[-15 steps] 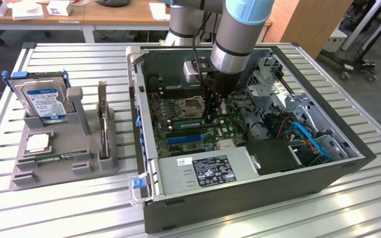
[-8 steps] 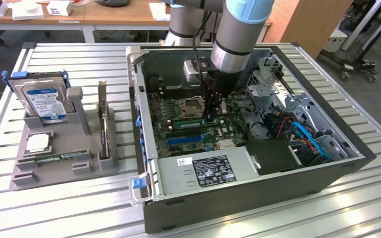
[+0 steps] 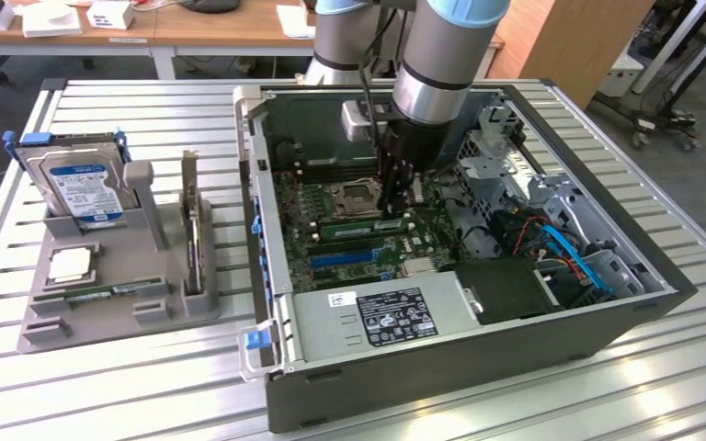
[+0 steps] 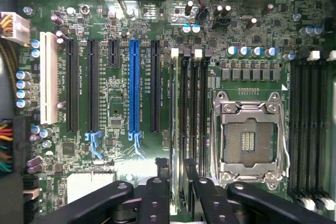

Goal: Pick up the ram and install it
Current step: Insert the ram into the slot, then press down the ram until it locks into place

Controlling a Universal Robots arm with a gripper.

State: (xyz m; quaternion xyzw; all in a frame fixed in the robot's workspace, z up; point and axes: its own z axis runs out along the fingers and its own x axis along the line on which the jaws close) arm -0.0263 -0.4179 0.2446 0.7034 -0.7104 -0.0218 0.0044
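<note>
My jaws point(image 4: 177, 192) are part open above the ram point(image 4: 177, 124), edge-on over the memory slot at 9 o'clock of the CPU socket point(image 4: 251, 140). Light, stiff, thin board, likely fragile; grip the long edges, off the chips.

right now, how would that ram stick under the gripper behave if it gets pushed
The ram looks like a thin bare green board, so probably stiff but fragile if bent sideways. Being so slim, it is likely light. On edge at the motherboard slots below the gripper, it might tip unless seated.
</note>
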